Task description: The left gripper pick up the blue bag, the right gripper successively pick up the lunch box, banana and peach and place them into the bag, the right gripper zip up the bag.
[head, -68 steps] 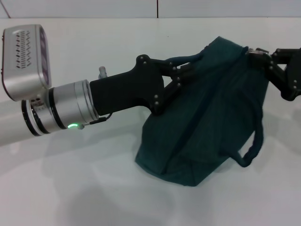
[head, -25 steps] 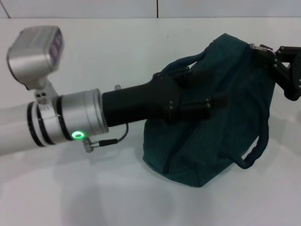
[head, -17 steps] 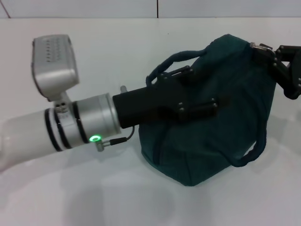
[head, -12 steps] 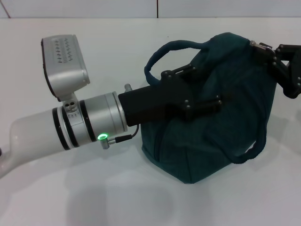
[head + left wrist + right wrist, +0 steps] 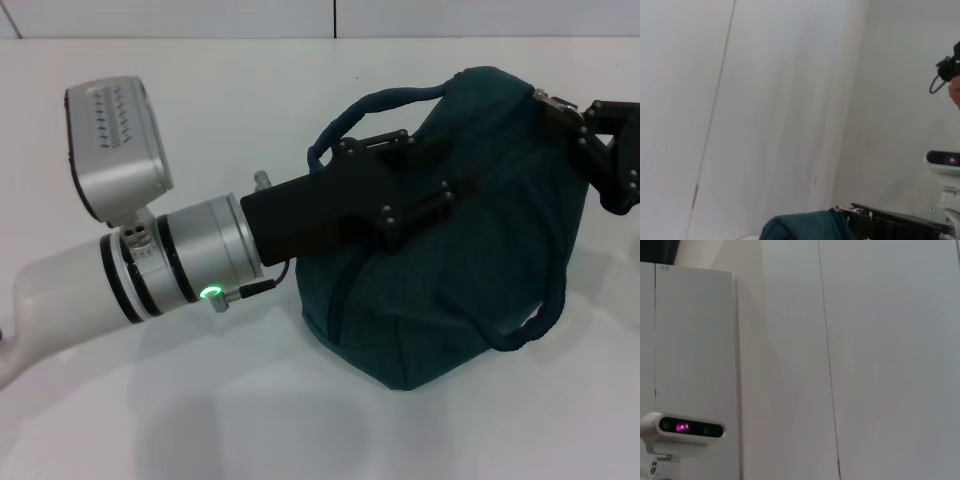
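Black fingers of the left gripper lie against the near face of the blue bag; they are apart. At the bag's far right top corner, the right gripper is clamped on the metal zipper pull. The bag stands on the white bench, right of centre, one handle arching up at its far left side, another handle hanging at its near right.

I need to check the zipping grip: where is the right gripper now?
In the head view the right gripper is at the right edge, at the top right corner of the blue bag, across from the left gripper.
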`<state>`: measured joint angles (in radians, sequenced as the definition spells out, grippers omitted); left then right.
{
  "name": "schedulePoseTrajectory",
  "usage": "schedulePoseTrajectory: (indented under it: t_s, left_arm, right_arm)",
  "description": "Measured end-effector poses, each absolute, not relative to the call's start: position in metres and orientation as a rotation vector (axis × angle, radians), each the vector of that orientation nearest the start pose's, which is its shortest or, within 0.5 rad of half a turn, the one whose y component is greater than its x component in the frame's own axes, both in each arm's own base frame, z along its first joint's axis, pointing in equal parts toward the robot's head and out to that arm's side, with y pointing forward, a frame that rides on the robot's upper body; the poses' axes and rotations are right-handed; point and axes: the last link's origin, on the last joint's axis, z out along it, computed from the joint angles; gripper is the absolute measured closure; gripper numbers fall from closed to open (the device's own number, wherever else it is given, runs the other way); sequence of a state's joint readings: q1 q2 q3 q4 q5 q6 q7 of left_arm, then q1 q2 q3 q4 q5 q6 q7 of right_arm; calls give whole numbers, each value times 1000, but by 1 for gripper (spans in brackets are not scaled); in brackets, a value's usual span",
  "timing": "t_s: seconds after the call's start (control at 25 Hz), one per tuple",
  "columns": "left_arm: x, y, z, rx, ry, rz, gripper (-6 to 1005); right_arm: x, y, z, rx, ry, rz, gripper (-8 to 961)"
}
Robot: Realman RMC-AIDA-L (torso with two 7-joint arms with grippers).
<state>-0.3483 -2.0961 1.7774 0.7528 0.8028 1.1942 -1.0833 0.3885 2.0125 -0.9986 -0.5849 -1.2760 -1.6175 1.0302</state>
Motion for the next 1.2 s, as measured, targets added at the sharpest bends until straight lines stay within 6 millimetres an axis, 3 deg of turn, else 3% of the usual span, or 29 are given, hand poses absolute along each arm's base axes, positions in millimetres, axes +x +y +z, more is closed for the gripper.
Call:
schedulePoseTrajectory:
  t_s: [0.28, 0.48, 0.72, 1.2]
  left_arm:
    - [-172, 300, -87, -2562, -355, -1207, 578]
    - [-173, 302, -90, -2576, -322, -1179, 809]
    - [-176, 302, -87, -2530, -286, -1188, 957]
    - [-196, 290, -75, -2434, -112, -1216, 960]
  right_arm:
    - [247, 314, 36, -2404, 213, 1172, 935]
    - [247, 313, 35, -2408, 213, 1176, 936]
    - [247, 312, 34, -2409, 221, 1183, 936]
    - [253, 313, 32, -2393, 332, 1218, 936]
